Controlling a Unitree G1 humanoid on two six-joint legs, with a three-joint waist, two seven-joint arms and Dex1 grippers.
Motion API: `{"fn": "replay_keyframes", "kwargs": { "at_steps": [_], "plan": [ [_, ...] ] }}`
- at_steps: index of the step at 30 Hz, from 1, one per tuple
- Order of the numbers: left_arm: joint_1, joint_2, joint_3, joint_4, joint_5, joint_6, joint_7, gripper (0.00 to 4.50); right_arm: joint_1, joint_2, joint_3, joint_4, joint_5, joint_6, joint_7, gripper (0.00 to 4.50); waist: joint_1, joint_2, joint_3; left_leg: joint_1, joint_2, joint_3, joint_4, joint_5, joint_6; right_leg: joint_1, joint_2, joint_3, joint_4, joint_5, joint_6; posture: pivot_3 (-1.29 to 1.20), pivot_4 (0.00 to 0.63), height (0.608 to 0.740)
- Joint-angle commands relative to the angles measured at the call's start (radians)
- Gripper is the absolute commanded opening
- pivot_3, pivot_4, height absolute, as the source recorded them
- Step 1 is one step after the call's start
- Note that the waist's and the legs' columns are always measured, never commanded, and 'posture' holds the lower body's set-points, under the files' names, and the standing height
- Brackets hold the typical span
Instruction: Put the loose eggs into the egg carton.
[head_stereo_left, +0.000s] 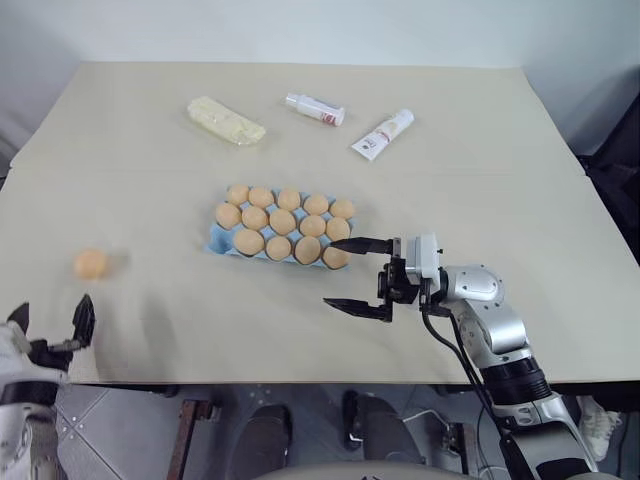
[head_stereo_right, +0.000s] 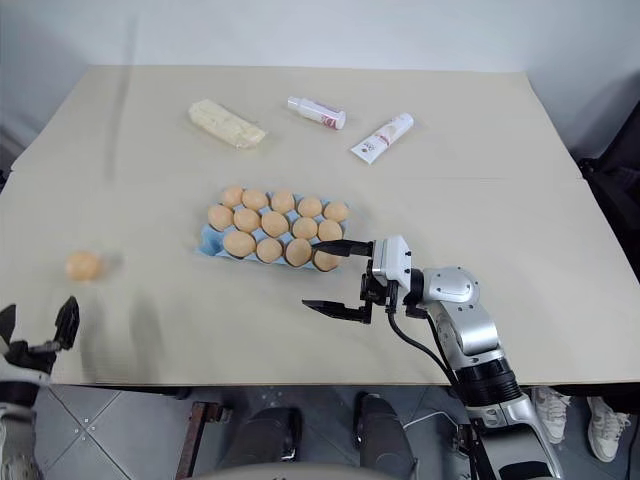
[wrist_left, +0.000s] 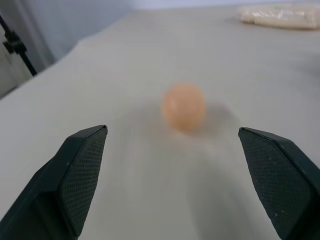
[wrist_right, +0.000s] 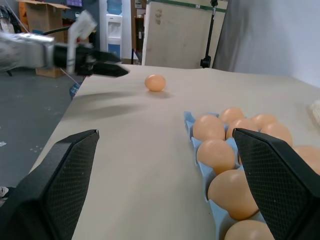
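Egg (head_stereo_left: 91, 264), the last loose one, sits just ahead of left gripper (head_stereo_left: 50, 320), whose fingers are spread wide and empty at the table (head_stereo_left: 300, 110) near edge. Egg carton (head_stereo_left: 214, 243) is well off toward the right gripper (head_stereo_left: 362, 275), also wide and empty, just beside the carton's near corner. One cup looks free. Risk: a finger nudge rolls the egg, and the table's left edge is near. Bare table between egg and carton gives open room for the carry.

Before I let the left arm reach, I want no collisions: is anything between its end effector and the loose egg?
Nothing visible: bare table lies between the open left end effector and the loose egg.
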Motion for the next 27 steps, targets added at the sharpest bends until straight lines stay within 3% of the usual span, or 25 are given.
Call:
{"fn": "replay_keyframes", "kwargs": {
  "at_steps": [1,5,12,15,22,27],
  "plan": [
    [-0.096,0.084,-0.036,0.084,0.036,0.054,0.015,4.48,0.002,-0.002,-0.003,-0.028,0.001,-0.017,0.002,4.50,-0.001,0.000,0.000,0.000,0.000,0.000,0.000,0.000,0.000,0.000,0.000,0.000,0.000,0.000,0.000,0.00,0.150,0.740],
    [-0.195,0.152,-0.097,0.179,0.072,0.118,0.014,4.48,0.009,0.003,-0.001,-0.039,-0.007,-0.016,-0.014,4.50,-0.007,0.000,0.000,0.000,0.000,0.001,-0.001,0.000,0.000,-0.001,0.000,0.000,0.000,0.000,0.000,0.00,0.150,0.740],
    [-0.283,0.185,-0.153,0.269,0.079,0.191,-0.009,4.48,0.030,0.007,-0.003,-0.057,-0.015,-0.017,-0.038,4.50,-0.017,0.000,0.000,-0.001,0.000,0.001,-0.003,-0.001,-0.001,-0.002,0.000,0.000,-0.001,0.000,0.000,0.00,0.150,0.740],
    [-0.298,0.180,-0.160,0.263,0.080,0.182,-0.011,3.95,0.040,0.006,-0.005,-0.063,-0.017,-0.016,-0.046,4.50,-0.017,0.000,0.000,-0.001,0.000,0.001,-0.002,-0.001,-0.001,-0.001,0.000,0.000,-0.001,0.000,0.001,0.00,0.150,0.740],
    [-0.303,0.156,-0.178,0.220,0.065,0.145,-0.042,1.82,0.057,-0.001,-0.007,-0.068,-0.022,-0.015,-0.059,4.50,-0.025,0.000,0.000,-0.001,0.000,0.001,-0.002,0.000,-0.002,-0.002,0.000,0.000,-0.001,0.000,0.001,0.00,0.150,0.740],
    [-0.360,0.150,-0.334,0.109,0.078,0.107,-0.175,1.82,0.073,-0.012,-0.016,-0.071,-0.032,-0.014,-0.076,4.50,-0.015,0.000,0.000,-0.001,0.000,0.000,-0.002,0.000,-0.002,-0.001,0.000,0.000,-0.001,0.000,0.001,0.00,0.150,0.740]
  ]
}}
